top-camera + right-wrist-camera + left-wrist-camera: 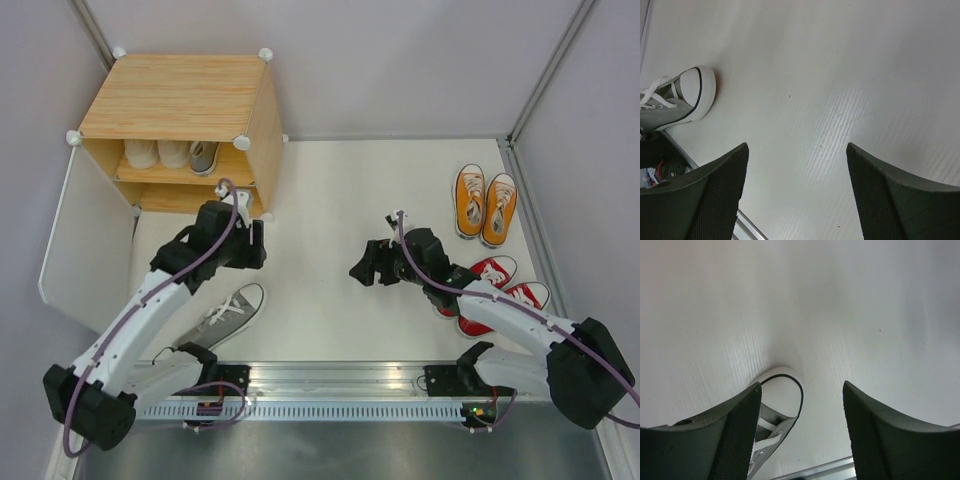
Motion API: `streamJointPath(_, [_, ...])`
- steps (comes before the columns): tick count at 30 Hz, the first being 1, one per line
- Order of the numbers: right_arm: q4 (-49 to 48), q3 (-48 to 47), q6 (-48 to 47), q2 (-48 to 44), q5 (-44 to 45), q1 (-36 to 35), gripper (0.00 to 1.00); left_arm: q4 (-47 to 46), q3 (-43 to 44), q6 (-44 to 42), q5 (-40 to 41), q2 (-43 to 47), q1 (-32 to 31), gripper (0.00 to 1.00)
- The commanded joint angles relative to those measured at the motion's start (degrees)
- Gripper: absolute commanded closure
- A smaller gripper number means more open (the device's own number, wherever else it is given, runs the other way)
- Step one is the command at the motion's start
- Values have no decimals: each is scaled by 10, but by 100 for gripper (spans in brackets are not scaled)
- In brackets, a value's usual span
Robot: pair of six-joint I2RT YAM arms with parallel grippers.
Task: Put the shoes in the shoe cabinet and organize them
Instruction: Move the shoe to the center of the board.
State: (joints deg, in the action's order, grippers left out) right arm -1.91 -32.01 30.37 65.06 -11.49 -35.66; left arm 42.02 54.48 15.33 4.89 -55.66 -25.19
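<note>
Grippers first: the left gripper [801,384] is released, jaws apart over bare table [850,305] with nothing between them, and the right gripper [797,145] is likewise spread and empty.

The step in hand looks like fetching the loose grey shoe [228,310], which lies on the table beside the left arm's forearm, well apart from the shoe cabinet [175,95]. Its mate [205,156] already sits on the upper shelf next to the cream pair [157,153]. To do it well, I would drop the left jaws across the shoe's midfoot, pinch both sides evenly, keep the sole level, and slide it in just beside its mate.

The orange pair [485,205] waits near the far right.

Hard to read: the lower shelf is in shadow, so its contents cannot be told. The right arm covers part of the red pair [500,285], and the left wrist view shows only the grey shoe's toe.
</note>
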Motion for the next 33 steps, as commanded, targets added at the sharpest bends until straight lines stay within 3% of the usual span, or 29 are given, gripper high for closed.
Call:
streamJointPath(1, [2,-22,-9,-23,27,1,17,25,19,-35,-62,-53,-3,30])
streamJointPath(5, [9,-17,-8,-46,38,2,16,100,64,-15,-9,-173,-7,29])
streamJointPath(10, [12,-13,-7,-69,52,2,15,97,36,-3,-61,-203,-15,28])
streamJointPath(15, [14,-11,-4,-78,57,2,15,138,53,28,-51,-246,-38,25])
streamJointPath(17, [16,-11,-5,-83,59,2,15,146,62,49,-9,-266,-55,16])
streamJointPath(21, [18,-9,-8,-99,69,2,15,158,65,134,69,-253,-55,13])
streamJointPath(26, [18,-7,-6,-108,70,2,14,196,50,173,131,-244,-53,11])
streamJointPath(33, [18,-5,-5,-116,73,2,14,202,37,198,140,-262,-41,9])
